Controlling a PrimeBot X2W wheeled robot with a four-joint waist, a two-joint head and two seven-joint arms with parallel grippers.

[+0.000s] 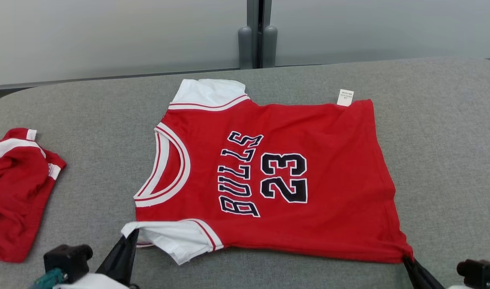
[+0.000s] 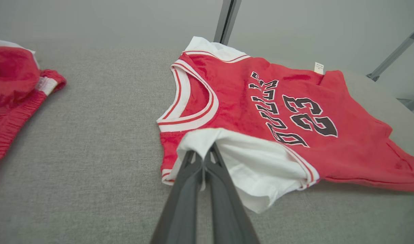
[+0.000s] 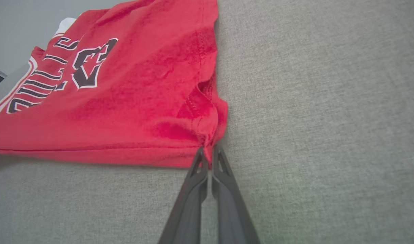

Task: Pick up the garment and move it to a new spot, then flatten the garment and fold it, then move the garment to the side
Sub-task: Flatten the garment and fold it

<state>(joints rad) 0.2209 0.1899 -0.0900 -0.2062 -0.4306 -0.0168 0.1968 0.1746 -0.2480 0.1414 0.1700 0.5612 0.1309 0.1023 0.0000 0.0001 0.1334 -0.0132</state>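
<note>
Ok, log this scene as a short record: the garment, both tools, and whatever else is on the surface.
garment: red jersey, spread out, print face up, neck toward the robot's left
left tool: shut on the near white sleeve
right tool: shut on the near hem corner
label: white label sticking out at the far edge
other item: crumpled red and white cloth, apart, far left
surface: grey fabric surface
</note>
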